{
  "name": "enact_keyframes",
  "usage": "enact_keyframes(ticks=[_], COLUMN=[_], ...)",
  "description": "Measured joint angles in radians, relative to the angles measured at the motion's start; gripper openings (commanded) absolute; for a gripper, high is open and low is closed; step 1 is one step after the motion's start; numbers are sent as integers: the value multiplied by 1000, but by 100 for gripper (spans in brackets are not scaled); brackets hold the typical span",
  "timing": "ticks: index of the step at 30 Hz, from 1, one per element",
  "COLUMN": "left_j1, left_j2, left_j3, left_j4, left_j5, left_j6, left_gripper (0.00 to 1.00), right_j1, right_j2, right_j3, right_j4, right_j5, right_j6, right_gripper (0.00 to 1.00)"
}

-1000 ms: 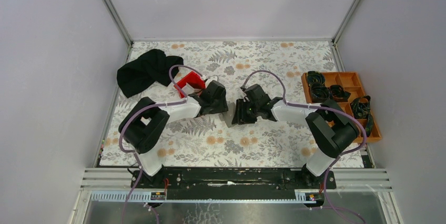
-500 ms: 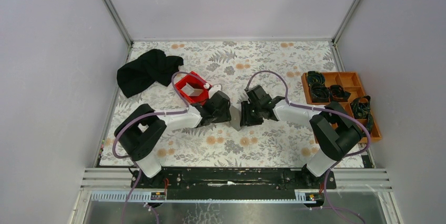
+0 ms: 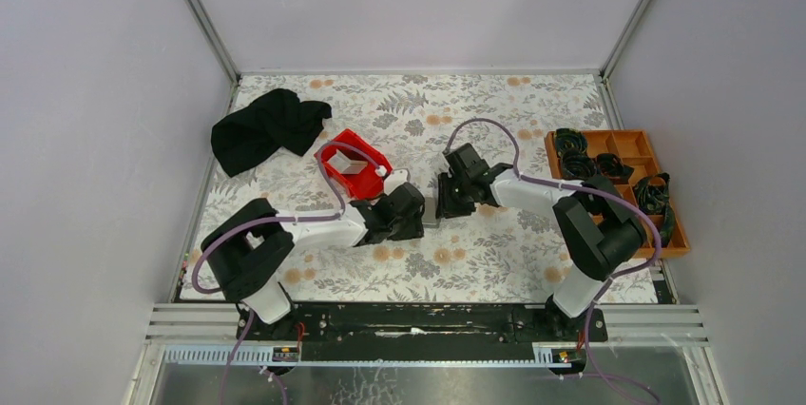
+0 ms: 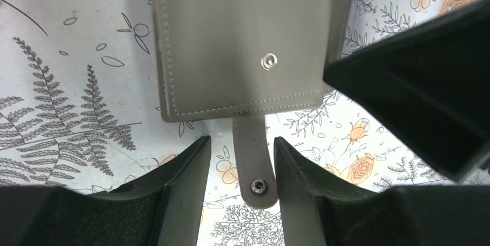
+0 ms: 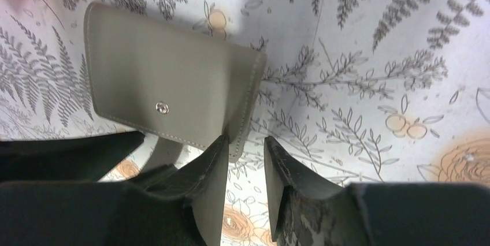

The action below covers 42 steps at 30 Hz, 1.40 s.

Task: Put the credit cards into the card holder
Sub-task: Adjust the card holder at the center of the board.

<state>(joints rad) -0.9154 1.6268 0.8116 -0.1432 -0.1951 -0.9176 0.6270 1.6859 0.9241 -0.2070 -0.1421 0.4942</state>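
Card holder (image 4: 231, 38) lies flat on the desk (image 4: 69, 55) between my arms. Left jaws sit half open astride its strap (image 4: 254, 159); right jaws are ajar at its edge. Both are empty. It looks light and floppy, so I'd pinch the strap.

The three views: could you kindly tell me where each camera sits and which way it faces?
Top external: above and behind the bases, looking down on the table; both arms show, left gripper and right gripper flanking the card holder.
Left wrist: on the left arm, looking down past its own fingers at the holder's strap.
Right wrist: on the right arm, looking down past its own fingers at the holder's corner.
Shared: the card holder, in all three.
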Motion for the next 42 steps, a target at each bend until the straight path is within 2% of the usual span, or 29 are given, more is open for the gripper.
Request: enact_keyframes(ticks=[9,18,22,27,33,42], left_j1=[-25,-42,-43,-42,22,118], left_j2=[2,45,-21,-155,-174,-99], left_j3=[0,77,111,154,142,19], left_j4=[-1,-3,-52,-101,-99,-83], left_j5=[-8,-7,-46,-160,-257,-260], left_j6=[-40,-39,-24,13,70,118], left_gripper=[51,58,60,64,64,63], right_j1=[-30,-46,-55,-58,-58,-58], right_j2=[112,217,223,228,231,231], right_j3=[132,273,292,312,364,384], right_j4=[-21,-40,-46,-56,-89,-107], right_j5=[-14,-17,-16,-10,-2,4], right_j6=[-20,-74,-91,-107,-135,-140], right_gripper=[36,35,35,36,37,39])
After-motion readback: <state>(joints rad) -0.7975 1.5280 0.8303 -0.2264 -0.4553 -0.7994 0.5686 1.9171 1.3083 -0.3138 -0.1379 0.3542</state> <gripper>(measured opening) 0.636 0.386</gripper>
